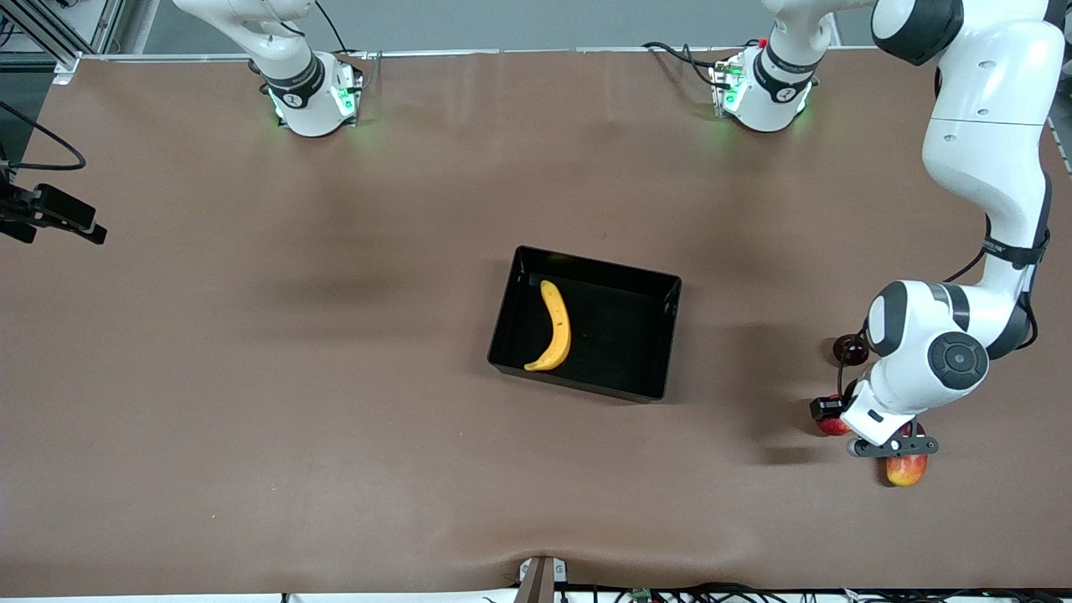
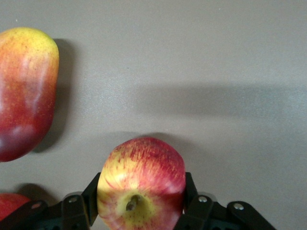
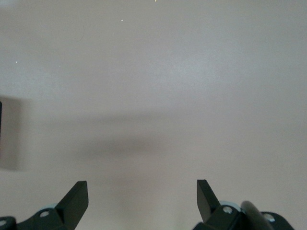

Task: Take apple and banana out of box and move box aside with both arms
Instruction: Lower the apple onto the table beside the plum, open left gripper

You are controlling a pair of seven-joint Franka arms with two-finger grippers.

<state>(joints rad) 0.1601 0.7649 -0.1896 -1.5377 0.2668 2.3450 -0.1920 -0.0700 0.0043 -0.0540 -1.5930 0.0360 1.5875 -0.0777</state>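
A: One fruit out so far: left hand (image 2: 139, 211) clamped on the apple (image 2: 141, 184), low over the surface (image 1: 251, 377) at the left arm's end, mango (image 2: 26, 91) just beside it.

B: Banana (image 1: 554, 328)?

A: In the box (image 1: 586, 322), well apart from that hand. Right hand (image 3: 142, 199) spread apart, empty, waiting over bare surface.

B: Advice?

A: Lower until the apple rests, release gently, lift straight up so it doesn't roll into the mango.
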